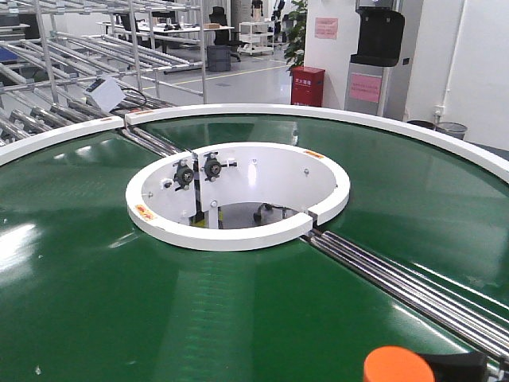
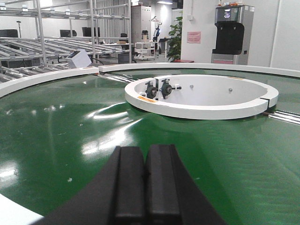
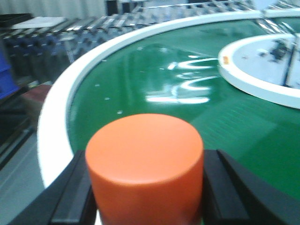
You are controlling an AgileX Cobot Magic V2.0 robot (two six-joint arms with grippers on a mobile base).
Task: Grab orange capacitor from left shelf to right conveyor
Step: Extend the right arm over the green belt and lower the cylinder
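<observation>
Squarely clamped — orange capacitor (image 3: 146, 164) inside right gripper (image 3: 147, 187), over the right conveyor (image 3: 140, 75).

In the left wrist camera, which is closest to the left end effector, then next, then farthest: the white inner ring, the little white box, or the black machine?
From the left end effector:
1. White inner ring, just ahead on the green belt, slightly right.
2. Little white box, beyond the outer rim, far left.
3. Black machine, far back, on the right.
</observation>
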